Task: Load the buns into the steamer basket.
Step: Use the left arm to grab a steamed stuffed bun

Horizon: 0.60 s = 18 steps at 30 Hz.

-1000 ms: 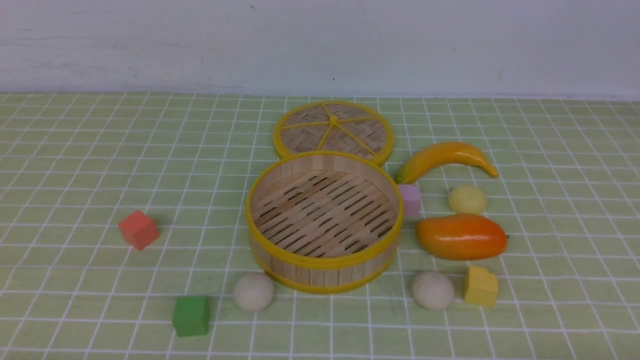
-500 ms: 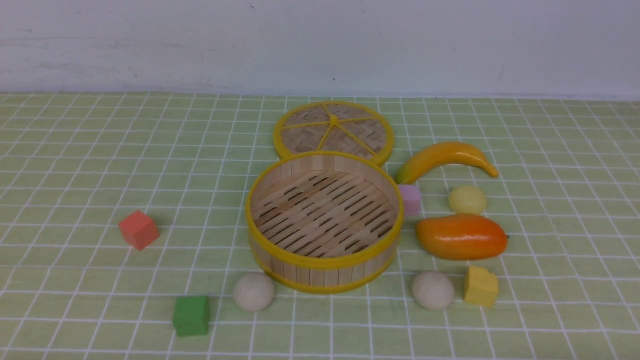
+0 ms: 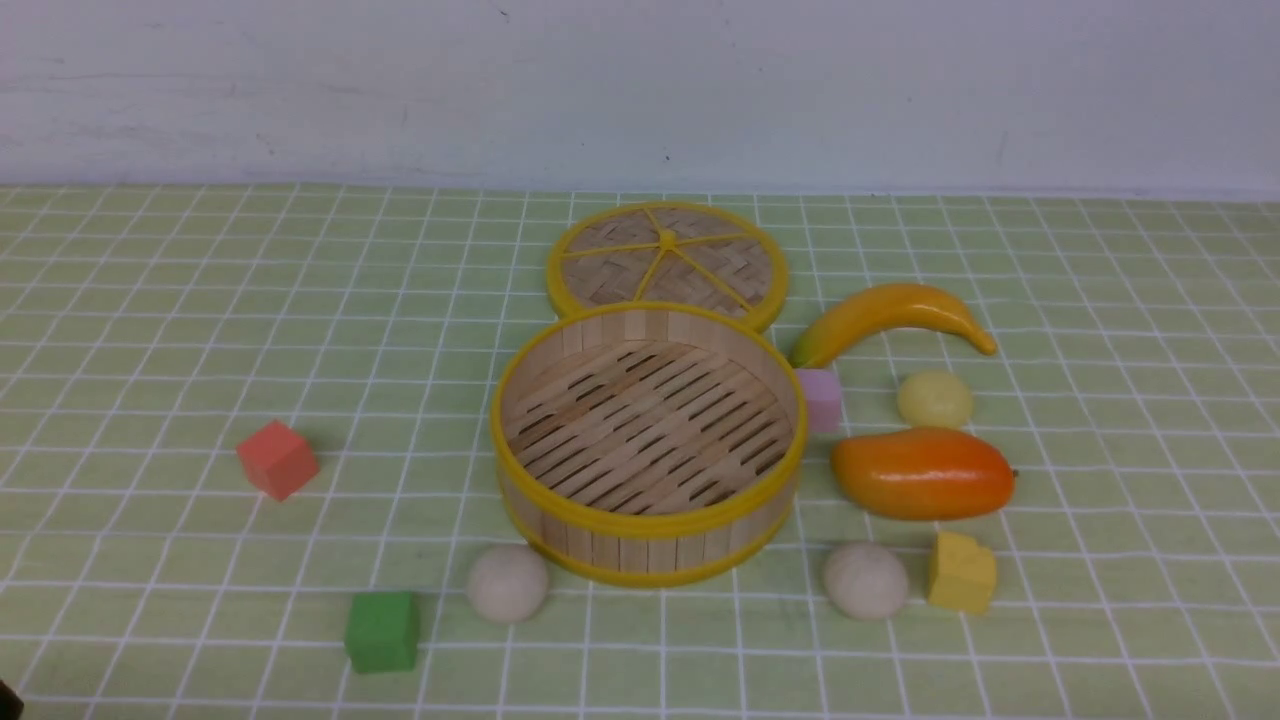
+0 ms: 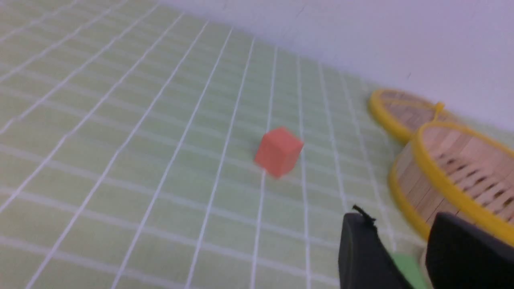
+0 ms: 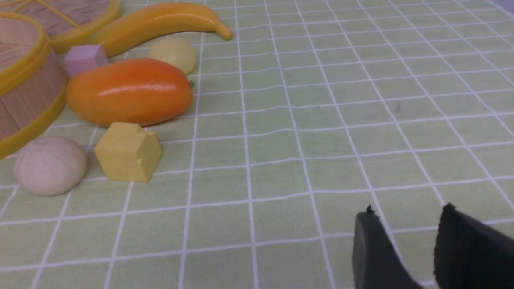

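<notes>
The steamer basket, a round bamboo tub with yellow rims, stands mid-table and holds nothing; it also shows in the left wrist view. One beige bun lies at its front left. A second beige bun lies at its front right and shows in the right wrist view. The pale yellow bun sits behind the mango, also in the right wrist view. My left gripper is open and empty by the table's front left corner. My right gripper is open and empty over bare cloth.
The woven lid lies behind the basket. A banana, mango, pink cube and yellow block crowd the right side. A red cube and green cube sit at the left.
A dark tip of the left arm has come into the front view's bottom left corner. The objects have not moved.
</notes>
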Tool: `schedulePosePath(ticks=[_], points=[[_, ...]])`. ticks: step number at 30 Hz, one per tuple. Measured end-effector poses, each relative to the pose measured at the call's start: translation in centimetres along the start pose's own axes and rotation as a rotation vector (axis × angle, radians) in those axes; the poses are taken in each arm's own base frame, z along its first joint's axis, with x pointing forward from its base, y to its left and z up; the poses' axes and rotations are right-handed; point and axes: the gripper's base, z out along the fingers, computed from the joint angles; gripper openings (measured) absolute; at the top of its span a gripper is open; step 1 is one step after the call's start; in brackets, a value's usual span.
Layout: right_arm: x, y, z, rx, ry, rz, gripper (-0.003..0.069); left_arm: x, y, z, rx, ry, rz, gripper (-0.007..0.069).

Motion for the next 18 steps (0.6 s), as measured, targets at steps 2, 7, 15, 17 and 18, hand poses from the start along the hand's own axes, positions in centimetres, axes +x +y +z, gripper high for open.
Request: schedulePosePath(ticks=[2,7,15,17,18], points=[[0.0,0.0,0.0,0.0,0.0,0.0,0.0239,-0.5,-0.3,0.0,0.03,-0.053,0.0,0.0238],[0.0,0.0,0.0,0.0,0.0,0.0,0.0239,-0.9,-0.5,-0.1,0.057,-0.1,0.001,0.0238],[0.0,0.0,0.0,0.0,0.0,0.0,0.0239,-2.6,-1.4,-0.5,0.173,-0.282,-0.145,0.0238],[0.0,0.0,0.0,0.0,0.0,0.0,0.0239,-3.4,-1.6,-0.8,0.223,-0.367,-0.199,0.0238],[0.0,0.0,0.0,0.0,-0.001,0.0,0.0239,-3.8,-1.7,-1.0,0.245,-0.408,-0.218,0.0238]])
